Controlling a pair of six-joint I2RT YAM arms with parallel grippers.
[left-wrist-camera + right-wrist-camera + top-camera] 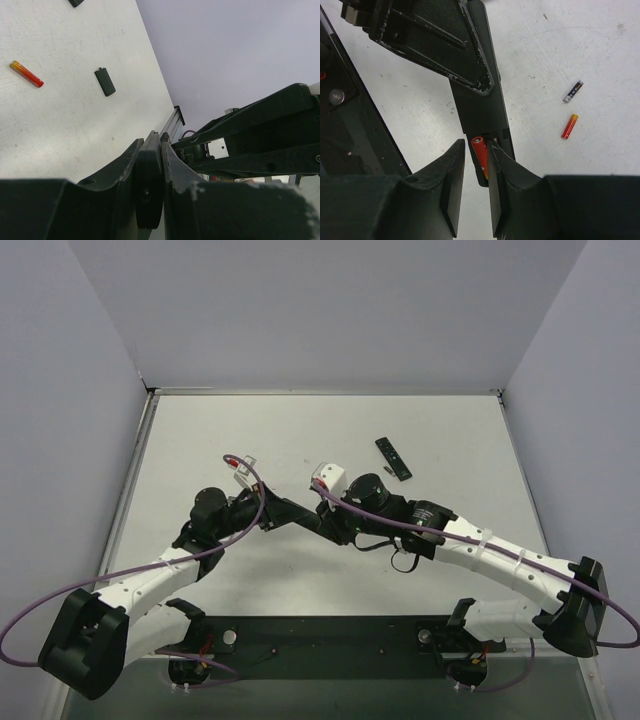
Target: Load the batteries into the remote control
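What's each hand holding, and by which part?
The left hand clamps the remote control across its flat faces, away from the battery end. The right hand straddles a red battery there; whether it grips cannot be told.

Can't see the far end of the remote [480, 115] from the right wrist: tucked behind the left gripper [482, 84]. Can't see all of the red battery [479, 152] either, one side hidden by a finger [502, 170] of the right gripper [475, 149]. Too small to read the writing on the dark battery [573, 91]. From the left wrist, only a corner of a dark thing [75, 2], cut off by the top edge. From above, too tiny to find that dark battery.
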